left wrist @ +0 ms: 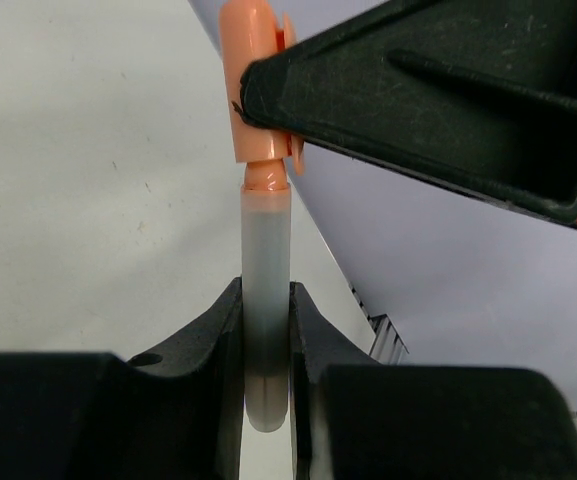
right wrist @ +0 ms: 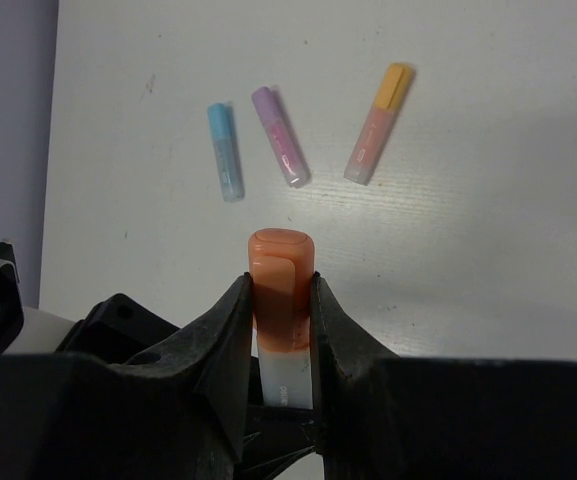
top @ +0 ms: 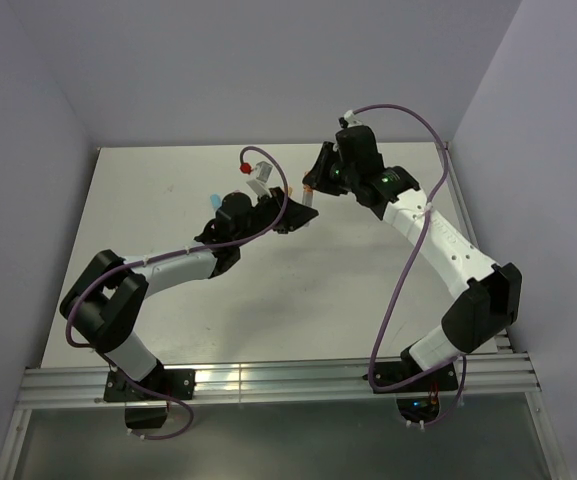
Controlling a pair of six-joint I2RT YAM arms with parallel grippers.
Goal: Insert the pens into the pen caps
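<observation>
Above the table, my left gripper (left wrist: 265, 292) is shut on a whitish pen (left wrist: 265, 250) that points upward. The pen's orange tip sits in the mouth of an orange pen cap (left wrist: 253, 70), with a short orange neck showing between cap and body. My right gripper (right wrist: 281, 285) is shut on that pen cap (right wrist: 281, 270), and the white pen body (right wrist: 290, 375) hangs just under it. One of the right gripper's fingers (left wrist: 448, 110) crosses the left wrist view. In the top view, the left gripper (top: 296, 215) and the right gripper (top: 313, 188) meet over the middle of the table.
Three capped pens lie on the white table (right wrist: 488, 250) beyond the grippers: a blue one (right wrist: 225, 150), a purple-capped one (right wrist: 280, 150) and a yellow-capped pink one (right wrist: 378, 122). Purple cables (top: 398, 270) loop off both arms. Pale walls (top: 268, 70) close in the table.
</observation>
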